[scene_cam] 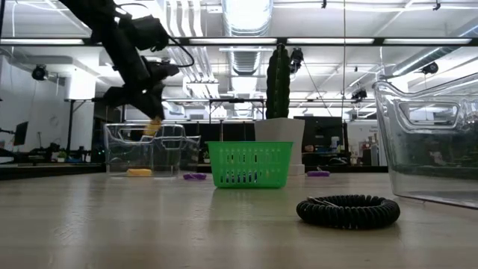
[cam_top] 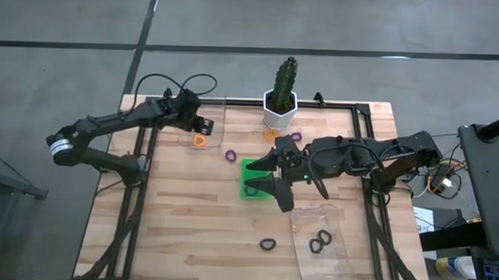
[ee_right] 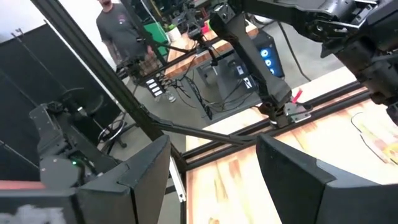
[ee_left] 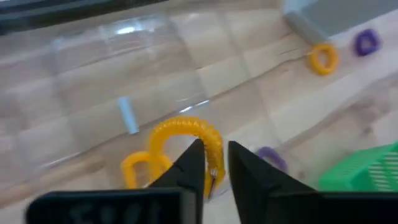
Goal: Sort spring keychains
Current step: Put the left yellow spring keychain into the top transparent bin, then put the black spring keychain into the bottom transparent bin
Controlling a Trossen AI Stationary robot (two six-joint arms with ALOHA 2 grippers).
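Currently, left gripper (ee_left: 214, 165) — jaws clamped on an orange coiled-cord keychain (ee_left: 189, 140) — hangs above the clear plastic tray (cam_top: 210, 114) (one orange loop (cam_top: 199, 141) inside); right gripper (cam_top: 263, 175), jaws apart, over the green slotted basket (cam_top: 250, 166).

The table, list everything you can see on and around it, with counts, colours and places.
Orange keychains: three; one in the left clear tray, one near the cactus, one held.
Purple keychains: two on the table; one left of the green tray, one by the cactus.
Black keychains: four; one on the table, two in the right clear tray, one in the green tray.
Left clear tray: one.
Right clear tray: one.
Green tray: one, mid-table.
Cactus: one, green, white pot.
Person: one, dark shirt, beyond the table.
Left gripper: shut on an orange keychain, above the left clear tray.
Right gripper: open, over the green tray.
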